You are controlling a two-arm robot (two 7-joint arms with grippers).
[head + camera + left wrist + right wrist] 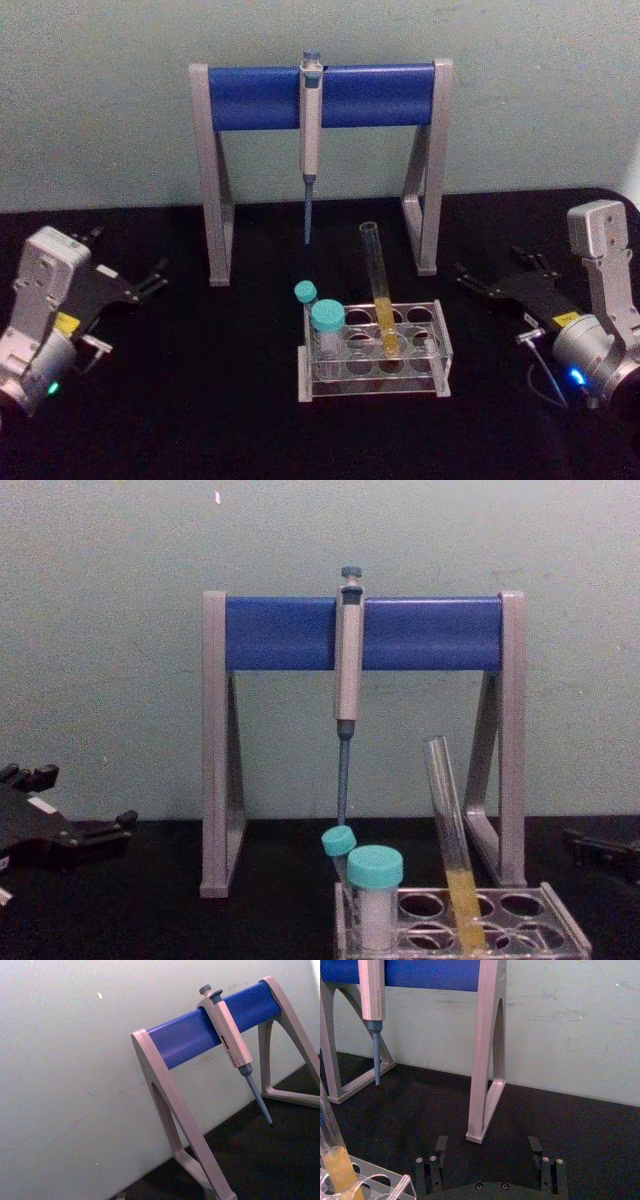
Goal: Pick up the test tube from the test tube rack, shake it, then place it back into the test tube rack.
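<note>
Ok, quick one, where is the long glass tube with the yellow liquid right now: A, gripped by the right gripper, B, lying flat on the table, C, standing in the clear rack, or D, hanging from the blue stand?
C: the test tube stands tilted in a hole of the test tube rack, and both the left gripper and the right gripper sit apart from it at the sides.

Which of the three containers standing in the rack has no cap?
The test tube, tall, slender, leaning, with yellow liquid; the two short vials left of it wear teal caps.
</note>
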